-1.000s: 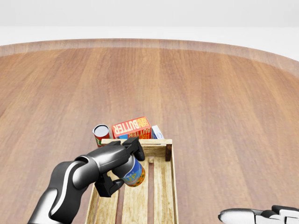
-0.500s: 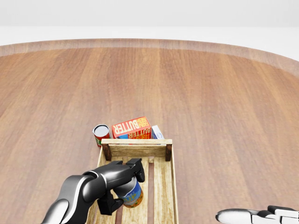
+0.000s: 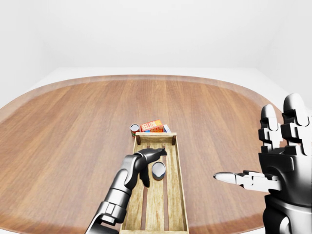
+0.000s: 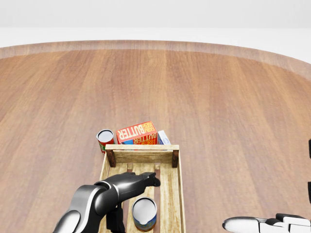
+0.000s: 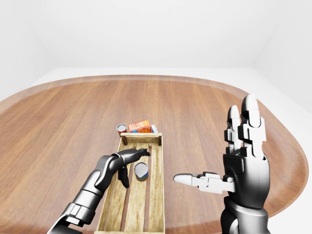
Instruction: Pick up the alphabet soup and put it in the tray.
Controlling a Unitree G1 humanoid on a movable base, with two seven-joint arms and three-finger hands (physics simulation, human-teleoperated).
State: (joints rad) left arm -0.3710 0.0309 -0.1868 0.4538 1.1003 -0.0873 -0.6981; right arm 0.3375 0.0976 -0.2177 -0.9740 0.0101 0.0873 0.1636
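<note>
Inside the tray (image 4: 180, 184), the alphabet soup (image 4: 144, 213) is standing upright, apparently released; the left hand (image 4: 127, 187) is being held spread beside it. Withdrawal is called for next. The right hand (image 5: 243, 161) is being held open.

Standing upright inside the tray (image 4: 181, 179), the soup can (image 4: 144, 213), blocking the middle slats near the bottom of the head view. Hovering spread-fingered just beside it, the left hand (image 4: 127, 186), crowding the tray's left half. Pressing against the tray's top wall from outside, a butter box (image 4: 137, 132) and a small red can (image 4: 104, 138). Lying wide and bare beyond, the wooden table (image 4: 233, 107). Hanging splayed, well off to the right, the right hand (image 5: 242, 161).
</note>
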